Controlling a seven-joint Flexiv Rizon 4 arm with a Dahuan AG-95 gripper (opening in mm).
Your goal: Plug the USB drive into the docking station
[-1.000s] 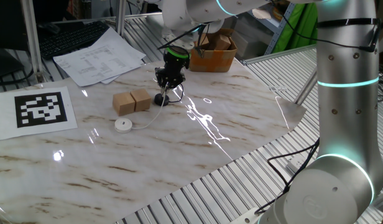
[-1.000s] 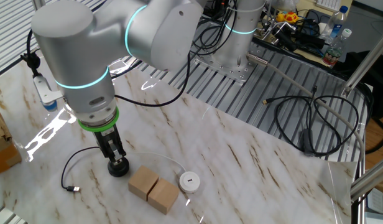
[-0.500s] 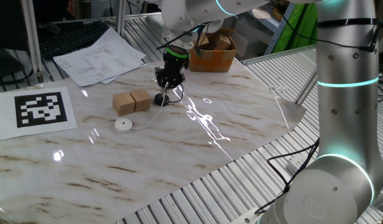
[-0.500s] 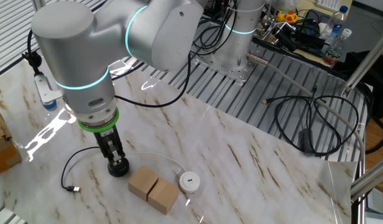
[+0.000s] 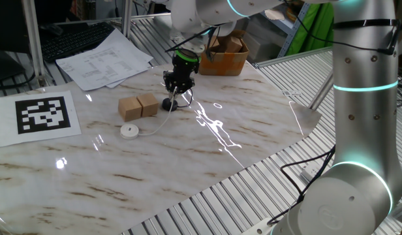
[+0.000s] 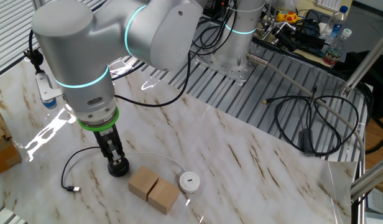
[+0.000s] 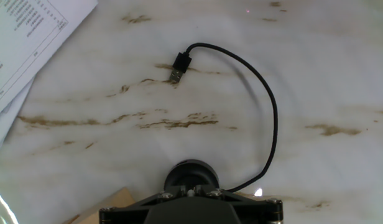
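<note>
The docking station is a small black round puck (image 5: 168,103) (image 6: 119,167) (image 7: 191,177) on the marble table. A thin black cable runs from it and loops round to a loose USB plug (image 7: 181,64) (image 6: 70,188). My gripper (image 5: 177,90) (image 6: 115,157) (image 7: 190,194) points straight down, right over the puck. Its jaws stand narrow. In the hand view a small pale-grey piece, the USB drive (image 7: 190,191), sits pinched between the fingertips at the puck's top. Both fixed views hide the drive behind the fingers.
Two tan wooden blocks (image 5: 138,106) (image 6: 153,190) lie side by side close to the puck, with a white round disc (image 5: 128,130) (image 6: 189,181) beside them. Papers (image 5: 103,59) (image 7: 23,43), a marker sheet (image 5: 41,114) and a cardboard box (image 5: 224,55) sit further off.
</note>
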